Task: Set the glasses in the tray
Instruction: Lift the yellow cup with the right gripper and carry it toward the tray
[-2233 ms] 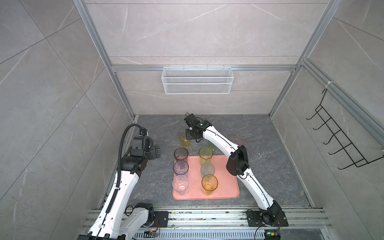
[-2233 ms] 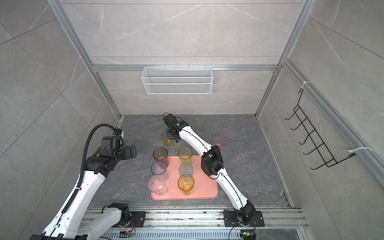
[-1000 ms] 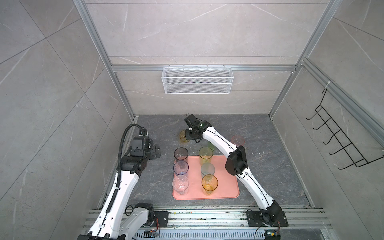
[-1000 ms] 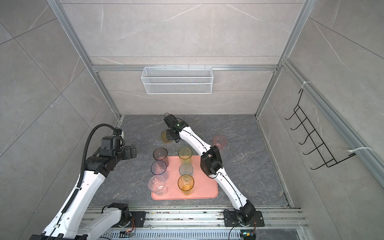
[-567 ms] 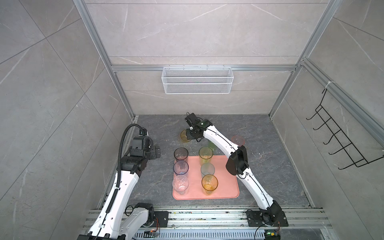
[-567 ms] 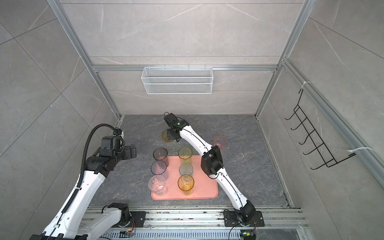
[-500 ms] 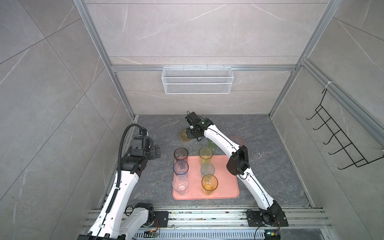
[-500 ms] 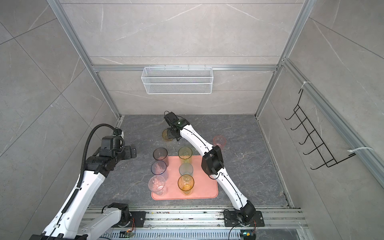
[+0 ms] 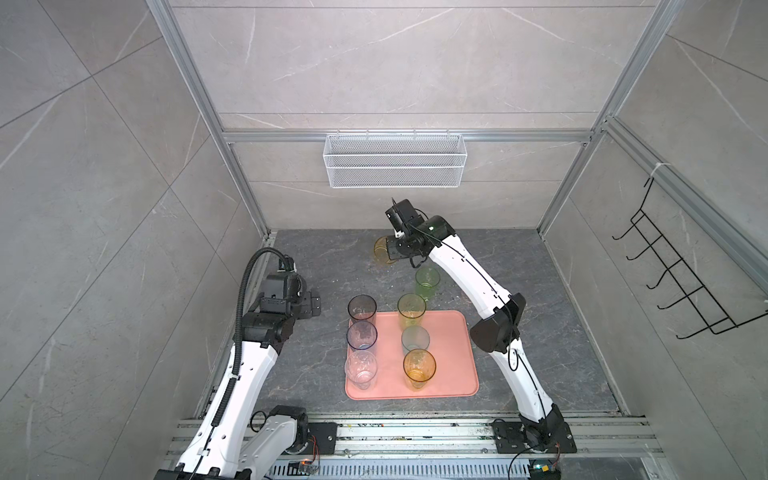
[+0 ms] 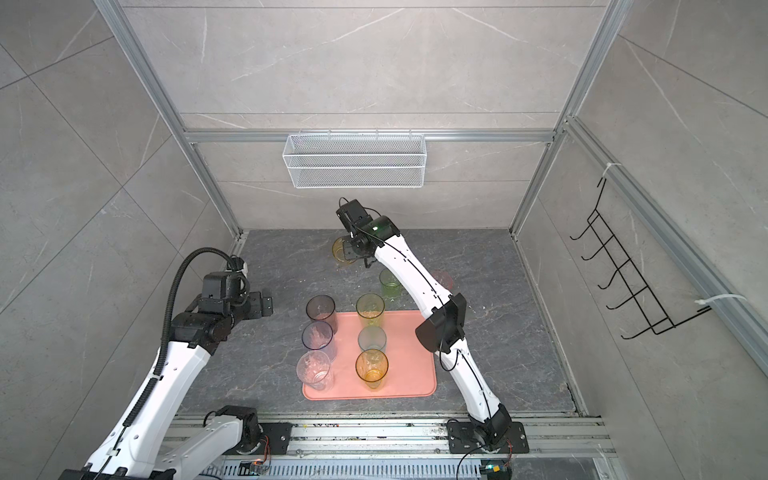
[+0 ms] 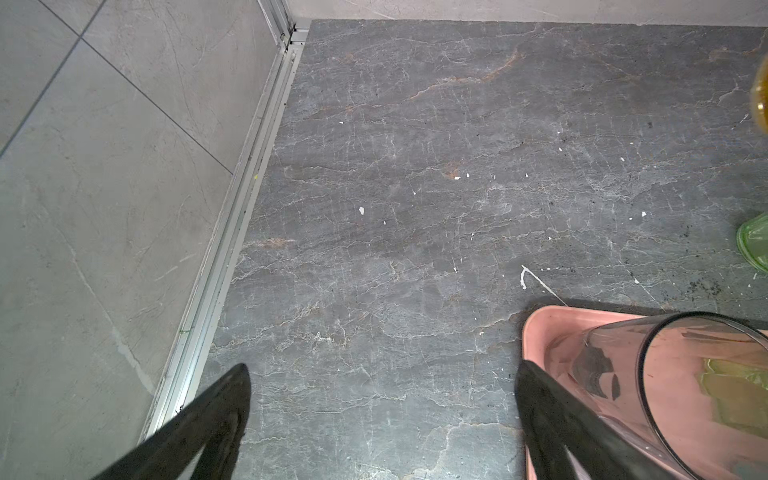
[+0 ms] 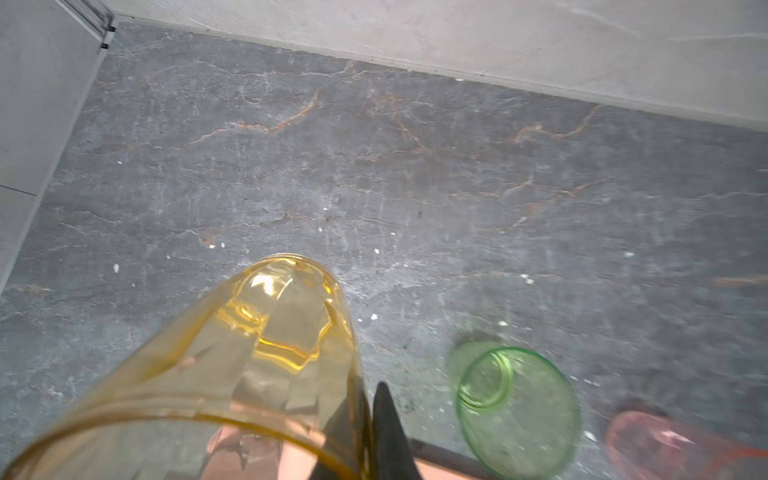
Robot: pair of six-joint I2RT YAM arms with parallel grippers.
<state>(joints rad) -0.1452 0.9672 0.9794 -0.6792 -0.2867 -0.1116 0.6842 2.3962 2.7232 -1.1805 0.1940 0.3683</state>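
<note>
My right gripper [image 9: 391, 248] [image 12: 370, 401] is shut on the rim of a yellow-amber glass [image 9: 380, 249] [image 12: 274, 357], one finger inside it, near the back wall. The salmon-pink tray [image 9: 453, 353] [image 10: 411, 361] holds several glasses: smoky grey [image 9: 362, 309], blue [image 9: 361, 336], clear [image 9: 360, 368], yellow-green [image 9: 411, 309], teal [image 9: 414, 338] and amber [image 9: 419, 365]. A green glass [image 9: 427, 280] [image 12: 515, 411] and a pink glass [image 10: 442, 279] [image 12: 660, 449] stand on the floor behind the tray. My left gripper [image 9: 309, 305] [image 11: 384, 370] is open and empty, left of the tray's far corner.
A white wire basket [image 9: 395, 166] hangs on the back wall above the floor. Black hooks [image 9: 681, 282] are on the right wall. Tiled walls with aluminium rails [image 11: 232, 232] close the floor on three sides. My right arm's elbow [image 9: 494, 328] is beside the tray's right edge.
My right gripper has carried the yellow-amber glass up and toward the back wall, tilting it. The left arm has not moved.
</note>
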